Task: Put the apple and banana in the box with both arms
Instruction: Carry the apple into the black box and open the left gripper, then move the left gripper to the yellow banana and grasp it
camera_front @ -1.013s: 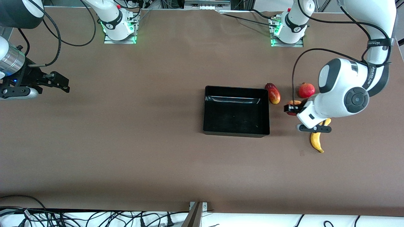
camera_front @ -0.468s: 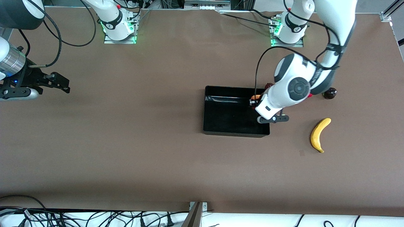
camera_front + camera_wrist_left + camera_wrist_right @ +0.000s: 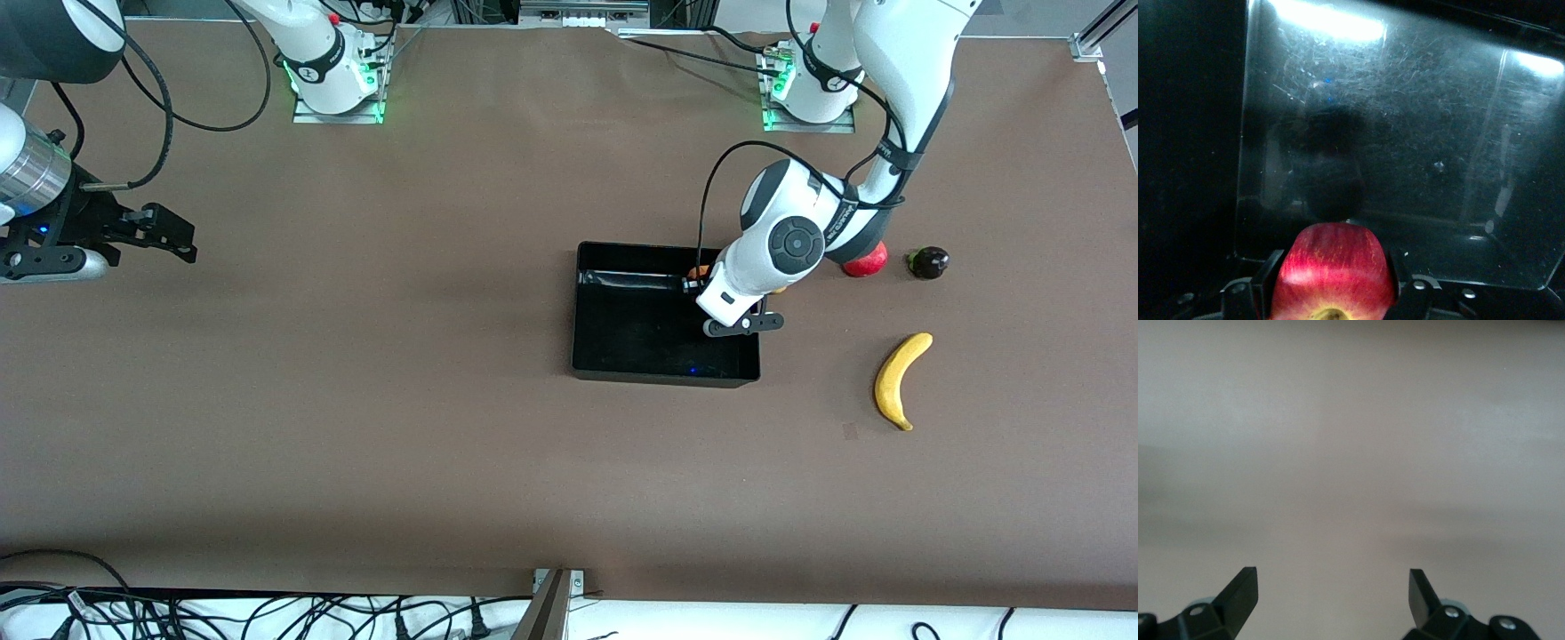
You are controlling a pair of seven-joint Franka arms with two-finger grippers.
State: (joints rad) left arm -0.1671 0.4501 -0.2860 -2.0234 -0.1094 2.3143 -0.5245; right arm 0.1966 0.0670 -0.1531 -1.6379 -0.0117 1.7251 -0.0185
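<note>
I have the left gripper (image 3: 696, 283) hanging over the box (image 3: 622, 369), near the corner toward the left arm's end, with its jaws clamped on the apple (image 3: 1332, 270). In the left wrist view the apple sits between the fingers (image 3: 1268, 277), red side out and a yellowish patch at the frame edge; its lower part is cut off there. From the front I only catch an orange-red sliver of it past the wrist. The banana (image 3: 898, 380) lies on the table (image 3: 356, 427) toward the left arm's end, well apart from the box, its long axis running from nearer the front camera up and away, curve bowed toward the box. A red fruit (image 3: 869, 260) is half hidden under the left arm, with a small dark fruit (image 3: 928, 262) beside it. The right gripper (image 3: 169, 236) waits at the right arm's end, jaws spread over bare table
</note>
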